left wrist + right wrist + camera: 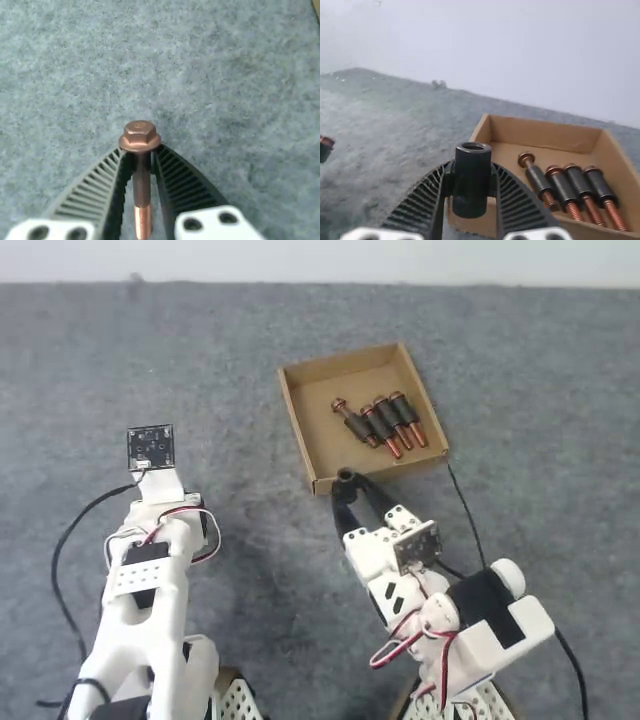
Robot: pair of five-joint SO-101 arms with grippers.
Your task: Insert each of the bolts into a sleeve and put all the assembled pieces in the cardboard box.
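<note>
Grey felt-like table [520, 350] carries everything, and the two arms stand well apart over it. As I judge it, they must first be brought together before any fitting.

The cardboard box [298, 430] lies just beyond the right gripper [347, 483]. It already holds four assembled pieces [385, 425] side by side, their sleeves dark and their threads coppery. The step in hand looks to be the joining of one more pair.

The right gripper is clamped on a black sleeve [472, 180], gripped around its middle. The open bore stands clear above the fingertips. That mouth is the target and should be held steady and unobstructed.

The left gripper [141, 159] is closed on a copper bolt [140, 139]. It pinches the shank right under the hex head, with the head past the fingertips. The threaded end runs back between the jaws toward the wrist. That is the awkward part, because the end that must enter the sleeve is the sheltered one.

A good approach would:
- line up shank and bore on one axis;
- lead with the thread;
- move slowly;
- hold both grips firm until the sleeve seats against the head.

A tilt would likely jam the thread on the bore's rim.
</note>
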